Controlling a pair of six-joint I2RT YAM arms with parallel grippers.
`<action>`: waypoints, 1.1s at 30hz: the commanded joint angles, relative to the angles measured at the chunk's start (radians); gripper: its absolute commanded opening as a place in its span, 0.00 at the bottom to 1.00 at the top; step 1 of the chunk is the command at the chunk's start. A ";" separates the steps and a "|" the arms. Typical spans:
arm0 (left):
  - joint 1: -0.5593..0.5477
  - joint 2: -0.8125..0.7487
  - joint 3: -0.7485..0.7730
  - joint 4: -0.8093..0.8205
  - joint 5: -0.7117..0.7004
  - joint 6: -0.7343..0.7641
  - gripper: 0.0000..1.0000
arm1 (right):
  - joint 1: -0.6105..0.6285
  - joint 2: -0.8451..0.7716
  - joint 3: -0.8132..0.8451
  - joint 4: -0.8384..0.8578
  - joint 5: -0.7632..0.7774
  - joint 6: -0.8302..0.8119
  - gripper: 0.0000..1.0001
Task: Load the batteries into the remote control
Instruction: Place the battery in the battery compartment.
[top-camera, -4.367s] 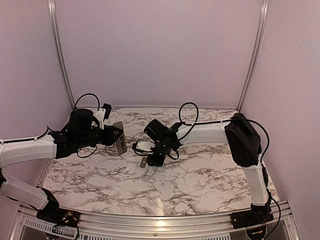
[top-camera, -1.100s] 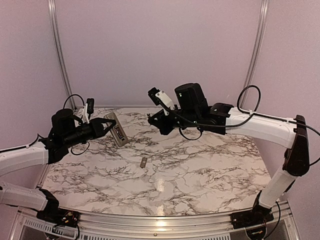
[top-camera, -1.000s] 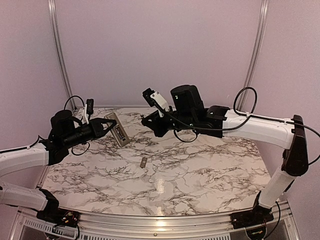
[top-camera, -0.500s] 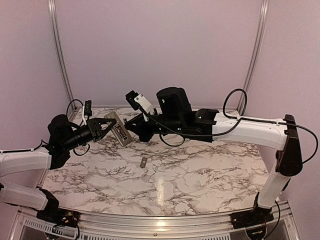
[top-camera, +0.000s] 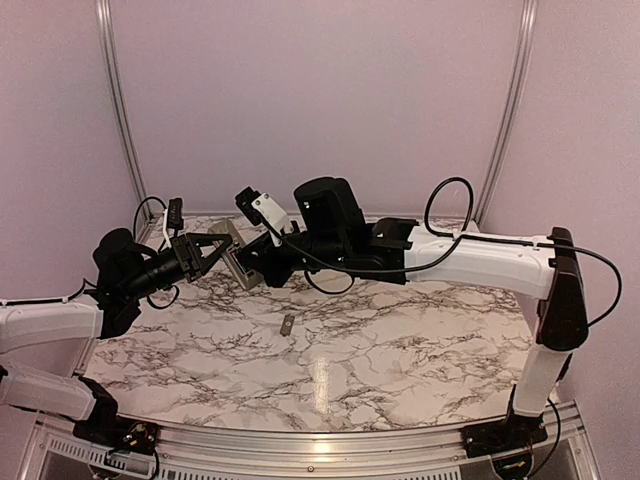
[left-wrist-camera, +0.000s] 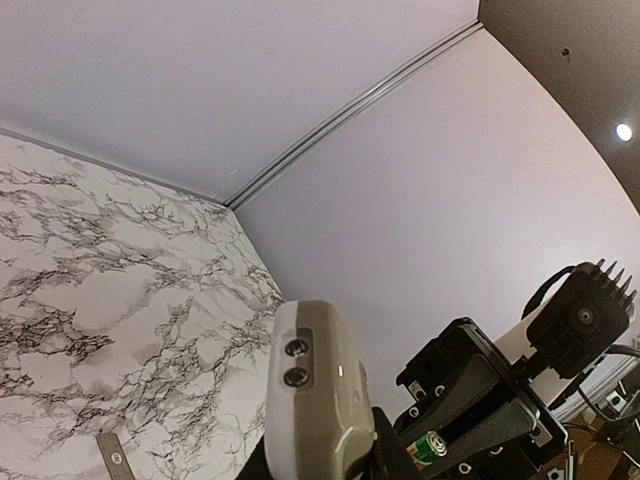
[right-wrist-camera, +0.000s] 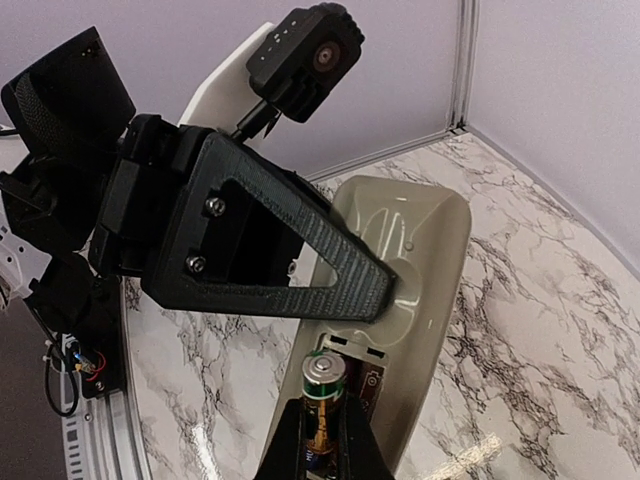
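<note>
The left fingers (right-wrist-camera: 290, 250) clamp the remote control (right-wrist-camera: 420, 270) aloft over the desk's (top-camera: 420, 350) far-left corner, back outward so its open bay faces the right fingers (right-wrist-camera: 283, 450). These are pinched tight on a battery (right-wrist-camera: 324, 395) at, perhaps touching, that bay.

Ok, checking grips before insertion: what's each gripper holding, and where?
Left gripper clamps the remote control mid-length, across its back; right gripper pinches a battery by its lower half.
</note>
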 joint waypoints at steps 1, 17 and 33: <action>0.004 0.014 -0.001 0.078 0.018 -0.027 0.00 | 0.019 0.016 0.050 -0.035 0.028 -0.006 0.00; 0.018 0.030 -0.009 0.141 0.037 -0.082 0.00 | 0.037 -0.012 0.017 -0.060 0.186 -0.040 0.00; 0.023 0.043 -0.007 0.193 0.060 -0.122 0.00 | 0.037 0.015 0.034 -0.079 0.216 -0.045 0.09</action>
